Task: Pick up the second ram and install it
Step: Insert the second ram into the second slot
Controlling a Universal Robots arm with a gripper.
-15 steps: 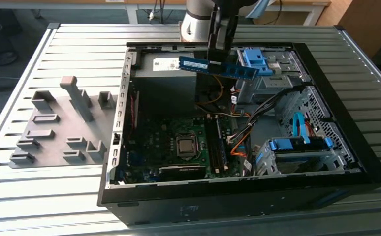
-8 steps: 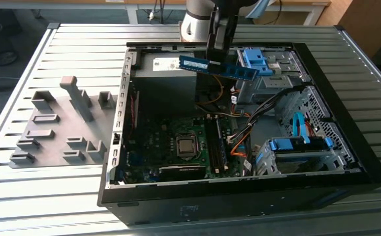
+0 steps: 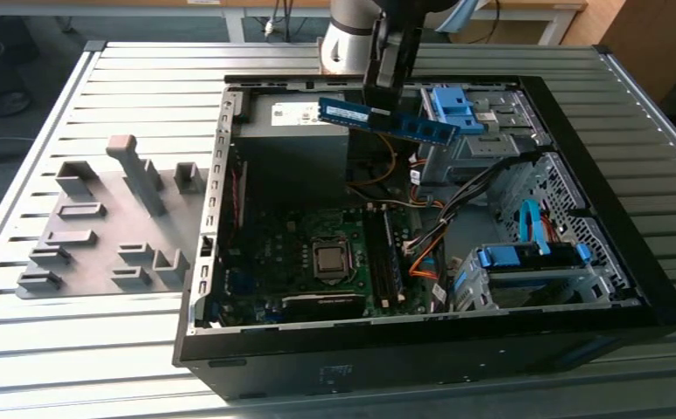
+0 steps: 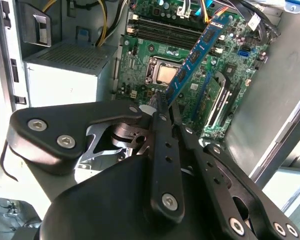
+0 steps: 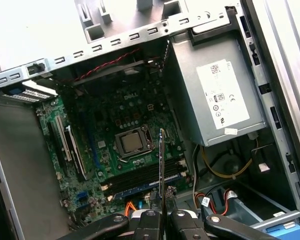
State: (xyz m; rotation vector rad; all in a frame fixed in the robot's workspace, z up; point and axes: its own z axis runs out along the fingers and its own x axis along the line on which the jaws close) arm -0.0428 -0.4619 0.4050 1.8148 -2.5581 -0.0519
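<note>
Pinching the second ram (image 3: 390,122) in the gripper (image 3: 375,106), fingers pressed together on both flat faces near the middle of the stick. Holding it clear in the air, long edge close to level with a slight tilt. Free ends reaching away from the fingers toward the exterior view's left and right. Touching nothing but the fingers.

Hanging over the open computer case (image 3: 617,262), with the stick above the case's far part and not down among the boards. Directly beneath and ahead of the gripper (image 4: 165,107) in the second wrist view: the green motherboard (image 4: 140,55), with the processor socket (image 4: 166,74) just past the fingertips' line. Stick (image 4: 195,55) running out slantwise from the grip, blue-green with dark chips along it.

Shown edge-on in the first wrist view as a thin line (image 5: 161,165) coming straight out of the closed gripper (image 5: 161,214) and crossing over the long dark memory slots (image 5: 140,180), which lie well below it. Perhaps one slot already filled; hard to judge from these angles.

Off to one side of the gripper, the grey power supply (image 5: 220,90) with its white label. Well apart from the gripper, outside the case toward the exterior view's left, the grey holder blocks (image 3: 105,227) on the slatted table (image 3: 82,349).
</note>
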